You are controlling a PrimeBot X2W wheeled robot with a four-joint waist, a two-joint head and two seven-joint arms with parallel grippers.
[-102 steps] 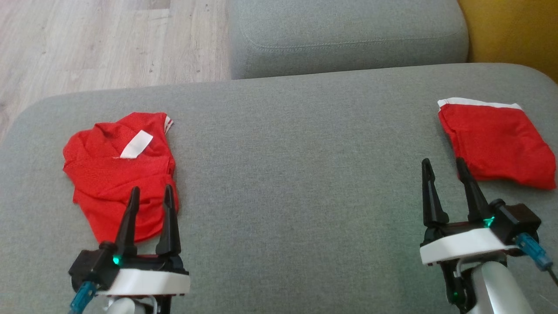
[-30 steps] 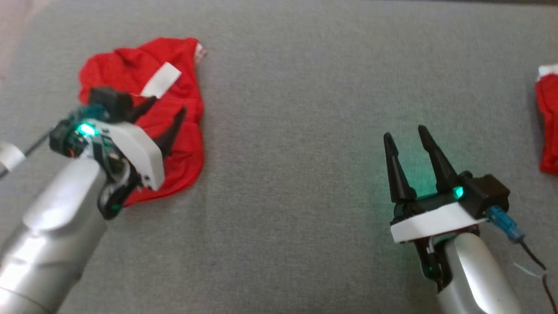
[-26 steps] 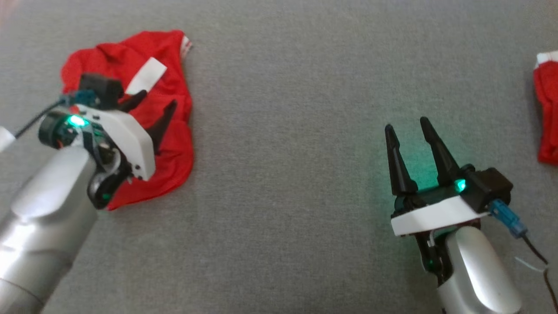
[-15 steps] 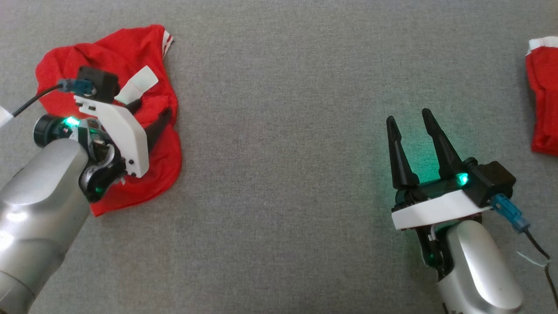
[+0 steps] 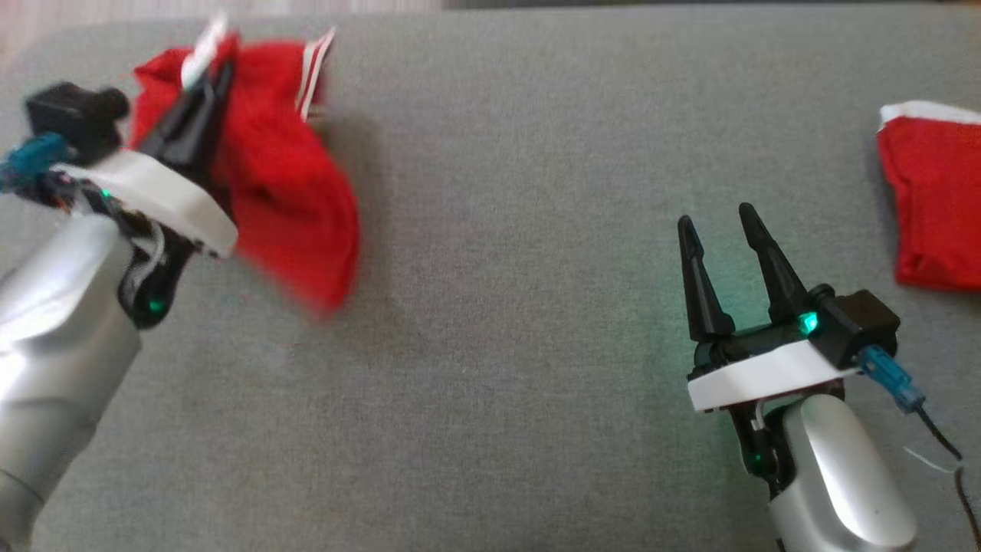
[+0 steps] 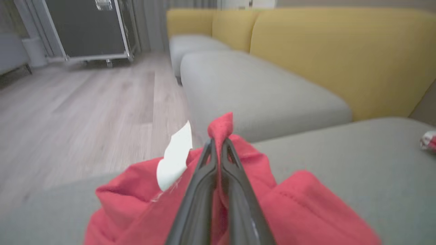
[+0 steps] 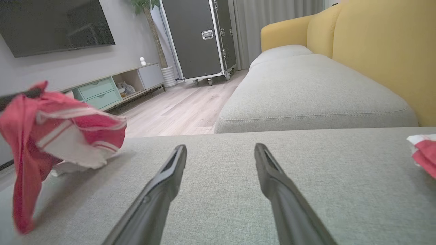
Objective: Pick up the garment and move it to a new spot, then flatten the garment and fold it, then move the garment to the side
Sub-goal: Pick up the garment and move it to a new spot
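Step 1 of the task, the pick-up. The red garment (image 5: 291,192) hangs bunched from the left gripper (image 5: 218,73) at the far left of the grey sofa cushion (image 5: 521,307). Most of the cloth is clear of the cushion and throws a shadow on it. Whether its lowest tip touches the cushion cannot be told, and the cloth is blurred in the head view. A white label (image 6: 175,156) sticks out just beside the grip.

The 2 fingers (image 6: 201,190) of the left gripper are pressed together, clamped on a small peak of red fabric that stands up between their tips.

The right gripper (image 5: 713,216) rests low over the bare middle-right of the cushion. Its 2 fingers are spread wide and hold nothing.

A second red garment (image 5: 935,207) with a white edge lies flat at the far right, well apart from both grippers.

Judgement: the next move is the carry to a new spot, most likely the bare middle of the cushion. It calls for a firm pinch, enough height to keep the hanging cloth from dragging, and a course clear of the second red garment.
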